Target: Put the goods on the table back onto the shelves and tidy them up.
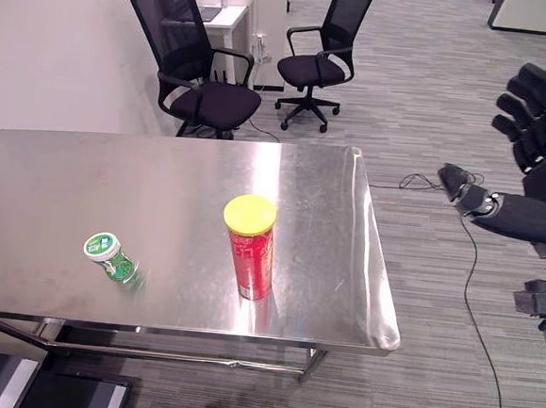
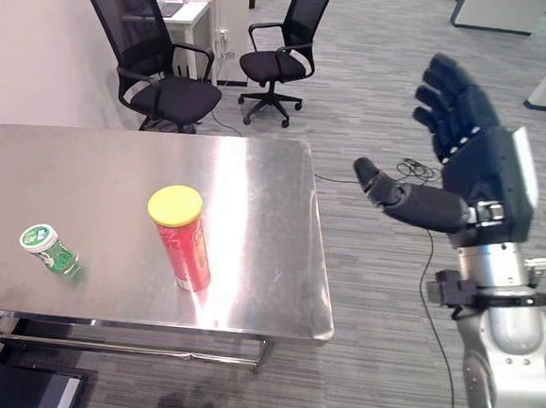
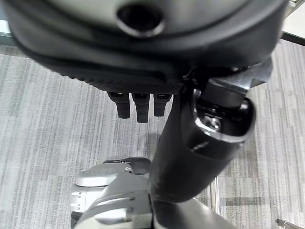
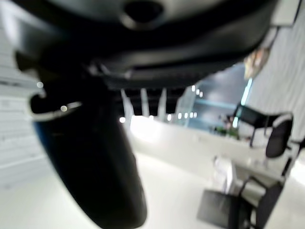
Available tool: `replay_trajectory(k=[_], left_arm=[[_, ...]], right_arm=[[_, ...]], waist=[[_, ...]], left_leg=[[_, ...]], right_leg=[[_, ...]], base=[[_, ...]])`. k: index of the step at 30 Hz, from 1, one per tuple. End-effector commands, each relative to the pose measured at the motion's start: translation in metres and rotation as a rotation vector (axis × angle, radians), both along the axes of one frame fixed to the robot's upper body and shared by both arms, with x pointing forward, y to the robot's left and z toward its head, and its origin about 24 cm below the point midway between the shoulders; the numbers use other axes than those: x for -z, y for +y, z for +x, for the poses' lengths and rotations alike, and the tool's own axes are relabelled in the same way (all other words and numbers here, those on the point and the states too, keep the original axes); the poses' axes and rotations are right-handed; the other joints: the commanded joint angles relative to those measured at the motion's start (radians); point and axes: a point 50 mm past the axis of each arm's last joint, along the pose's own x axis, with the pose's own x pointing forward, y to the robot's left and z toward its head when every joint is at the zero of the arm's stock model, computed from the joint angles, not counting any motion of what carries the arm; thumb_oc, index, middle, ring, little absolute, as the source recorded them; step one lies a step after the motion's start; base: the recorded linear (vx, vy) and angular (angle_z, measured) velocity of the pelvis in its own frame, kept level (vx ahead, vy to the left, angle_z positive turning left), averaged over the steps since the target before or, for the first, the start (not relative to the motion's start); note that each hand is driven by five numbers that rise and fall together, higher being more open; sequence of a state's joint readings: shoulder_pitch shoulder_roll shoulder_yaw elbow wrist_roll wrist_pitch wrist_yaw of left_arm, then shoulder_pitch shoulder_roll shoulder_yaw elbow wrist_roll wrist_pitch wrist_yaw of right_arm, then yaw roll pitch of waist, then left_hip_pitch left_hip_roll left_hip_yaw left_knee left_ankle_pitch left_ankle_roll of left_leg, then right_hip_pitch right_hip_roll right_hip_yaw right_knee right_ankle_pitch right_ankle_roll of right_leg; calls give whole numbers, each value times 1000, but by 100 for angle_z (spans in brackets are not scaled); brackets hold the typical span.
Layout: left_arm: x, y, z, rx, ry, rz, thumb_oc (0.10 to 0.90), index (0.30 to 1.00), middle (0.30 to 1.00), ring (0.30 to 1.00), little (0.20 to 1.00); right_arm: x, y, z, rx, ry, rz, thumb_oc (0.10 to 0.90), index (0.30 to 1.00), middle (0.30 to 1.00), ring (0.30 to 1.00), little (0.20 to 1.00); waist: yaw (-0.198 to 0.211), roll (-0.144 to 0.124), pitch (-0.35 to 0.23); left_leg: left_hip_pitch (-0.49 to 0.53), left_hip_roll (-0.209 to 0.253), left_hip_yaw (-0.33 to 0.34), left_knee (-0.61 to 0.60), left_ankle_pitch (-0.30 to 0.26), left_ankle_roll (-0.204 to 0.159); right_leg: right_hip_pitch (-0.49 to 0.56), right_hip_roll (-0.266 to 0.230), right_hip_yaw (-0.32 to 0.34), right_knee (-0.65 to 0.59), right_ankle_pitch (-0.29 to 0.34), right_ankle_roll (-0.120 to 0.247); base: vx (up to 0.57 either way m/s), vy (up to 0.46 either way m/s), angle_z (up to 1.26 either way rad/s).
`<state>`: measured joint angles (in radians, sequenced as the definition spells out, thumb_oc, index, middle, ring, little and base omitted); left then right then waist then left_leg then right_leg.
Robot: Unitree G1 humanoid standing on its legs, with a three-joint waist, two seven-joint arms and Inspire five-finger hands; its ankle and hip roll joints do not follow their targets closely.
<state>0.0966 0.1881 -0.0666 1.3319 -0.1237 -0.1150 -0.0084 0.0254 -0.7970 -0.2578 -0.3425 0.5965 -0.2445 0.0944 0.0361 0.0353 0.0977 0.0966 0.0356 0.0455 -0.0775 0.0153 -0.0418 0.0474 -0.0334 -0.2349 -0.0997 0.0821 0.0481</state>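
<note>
Standing upright near the front edge of the steel worktop (image 1: 59, 164), toward its right half: a red cylindrical can (image 1: 250, 255) with a yellow lid. Standing well apart to its left, upright with the white-and-green cap end turned up toward the camera: a small green bottle (image 1: 111, 256). Both resting on bare metal, touched by nothing.

Raised in the air off the worktop's right edge, over grey carpet (image 2: 387, 71): right robot hand (image 2: 467, 148), open, fingers spread and only loosely bent, thumb stretched out toward the worktop, holding nothing. Well apart from the red can and higher than the worktop surface.

Seen in the left wrist view, hanging above the carpet: left robot hand (image 3: 143, 90), fingertips (image 3: 137, 110) showing short past the palm, thumb pointing down across the view. Holding nothing visible; cannot tell from so little of the fingers whether straight or curled.

Parked beyond the far edge of the worktop: two black mesh-backed office chairs, one close (image 1: 194, 70) by the wall, the other (image 1: 325, 52) further back on the carpet. Beside the nearer chair: a white cabinet (image 1: 222, 16) with items on top, too small to make out.
</note>
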Motion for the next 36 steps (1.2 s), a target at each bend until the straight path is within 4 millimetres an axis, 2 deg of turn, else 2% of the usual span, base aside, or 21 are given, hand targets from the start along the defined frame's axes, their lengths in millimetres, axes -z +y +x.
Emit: replay_trajectory(k=[1, 6, 12, 14, 15, 16, 19, 20, 22, 24, 25, 26, 27, 28, 31, 32, 34, 36], left_arm=[[2, -14, 6, 114, -5, -39, 800, 900, 900, 900, 900], [3, -21, 7, 110, 5, -62, 800, 900, 900, 900, 900], [3, -20, 11, 116, -9, -57, 800, 900, 900, 900, 900], [2, -19, 15, 106, -17, -54, 800, 900, 900, 900, 900], [2, -19, 15, 106, -17, -54, 800, 900, 900, 900, 900], [3, -20, 13, 103, -14, -56, 800, 900, 900, 900, 900], [3, -25, 14, 94, -22, -70, 800, 900, 900, 900, 900], [4, -28, 12, 126, -10, -80, 800, 900, 900, 900, 900], [5, -33, 12, 171, 9, -87, 800, 900, 900, 900, 900], [4, -33, 18, 259, 6, -81, 800, 900, 900, 900, 900], [2, -39, 31, 376, -26, -73, 800, 900, 900, 900, 900], [2, -40, 30, 377, -25, -74, 800, 900, 900, 900, 900], [-1, -58, 50, 544, -88, -99, 800, 900, 900, 900, 900], [-2, -65, 56, 588, -111, -112, 800, 900, 900, 900, 900], [-8, -81, 75, 722, -175, -120, 800, 900, 900, 900, 900], [-8, -81, 75, 723, -174, -120, 800, 900, 900, 900, 900], [-15, -90, 97, 807, -240, -104, 800, 900, 900, 900, 900], [-17, -88, 103, 772, -253, -97, 800, 900, 900, 900, 900]], right_arm=[[-40, 37, -26, -246, -266, -23, 800, 900, 900, 900, 900], [-34, 50, -26, -325, -219, -15, 800, 900, 900, 900, 900], [-36, 54, -24, -340, -233, 9, 800, 900, 900, 900, 900], [-49, 50, -25, -283, -315, -4, 800, 900, 900, 900, 900], [-49, 50, -25, -283, -315, -4, 800, 900, 900, 900, 900], [-61, 43, -25, -216, -388, -8, 800, 900, 900, 900, 900], [-71, 37, -26, -152, -450, -6, 800, 900, 900, 900, 900], [-56, 19, -5, 63, -356, -69, 800, 900, 900, 900, 900], [-54, 13, -15, 95, -400, -6, 800, 900, 900, 900, 900], [-47, 6, -16, 138, -397, 39, 800, 900, 900, 900, 900], [-41, 1, -14, 184, -369, 22, 800, 900, 900, 900, 900], [-41, 1, -15, 185, -368, 22, 800, 900, 900, 900, 900], [-30, -4, -14, 227, -310, -4, 800, 900, 900, 900, 900], [-26, -4, -13, 238, -294, -1, 800, 900, 900, 900, 900], [-17, -7, -12, 278, -272, 20, 800, 900, 900, 900, 900], [-17, -7, -12, 280, -272, 20, 800, 900, 900, 900, 900], [-12, -8, -8, 320, -258, 24, 800, 900, 900, 900, 900], [-12, -8, -2, 349, -248, 11, 800, 900, 900, 900, 900]], waist=[[12, -51, -58], [11, -50, -59], [12, -47, -59], [20, -44, -37], [20, -44, -37], [31, -39, -17], [31, -41, 13], [25, -46, 31], [-4, -42, 28], [-32, -32, 21], [-61, -16, 9], [-60, -14, 10], [-100, 13, -6], [-116, 24, -12], [-133, 56, -32], [-132, 56, -33], [-142, 66, -30], [-139, 64, -17]], left_leg=[[-96, 5, 12, -10, 20, -28], [-94, 9, 14, -10, 23, -32], [-85, 18, 2, -10, 29, -35], [-106, 24, -10, -6, 61, -53], [-106, 24, -10, -6, 62, -53], [-135, 31, -5, 7, 84, -61], [-177, 43, 28, 35, 94, -63], [-179, 61, 76, 83, 54, -49], [-149, 74, 115, 135, -5, -41], [-111, 88, 146, 179, -39, -42], [-50, 106, 171, 210, -74, -54], [-49, 108, 170, 211, -76, -55], [28, 112, 180, 206, -105, -70], [52, 104, 191, 172, -134, -59], [101, 85, 225, 4, -120, -44], [103, 84, 225, -2, -116, -44], [78, 52, 209, -10, -138, -22], [63, 25, 196, -10, -145, -3]], right_leg=[[86, 3, 9, 13, -142, 33], [89, 8, 5, 14, -146, 29], [96, 18, 8, 29, -160, 18], [103, 24, -3, 16, -157, 10], [103, 24, -3, 16, -157, 10], [98, 20, -13, 12, -152, 11], [85, 4, -31, 12, -138, 14], [57, -16, -54, 14, -125, 14], [23, -37, -75, 19, -105, 13], [-3, -48, -103, 22, -96, 7], [-16, -50, -128, 25, -95, 2], [-14, -49, -129, 25, -95, 2], [-42, -52, -161, 35, -81, 11], [-57, -56, -170, 48, -76, 16], [-81, -72, -190, 85, -62, 31], [-82, -73, -190, 87, -63, 32], [-127, -103, -194, 118, -33, 51], [-155, -121, -186, 142, -10, 63]], base=[[-36, -13, -1], [-5, -8, 0], [-14, -39, 1], [-99, -75, 7], [-178, -36, 11], [-201, 3, 17], [-256, 7, 33], [-245, -6, 64], [-262, 29, 42], [-185, 80, 74], [-117, 75, 90], [-176, 178, 93], [-131, 169, 60], [-153, 226, 54], [-67, 157, 17], [-76, 123, 11], [-169, 157, 11], [-136, 121, 6]])
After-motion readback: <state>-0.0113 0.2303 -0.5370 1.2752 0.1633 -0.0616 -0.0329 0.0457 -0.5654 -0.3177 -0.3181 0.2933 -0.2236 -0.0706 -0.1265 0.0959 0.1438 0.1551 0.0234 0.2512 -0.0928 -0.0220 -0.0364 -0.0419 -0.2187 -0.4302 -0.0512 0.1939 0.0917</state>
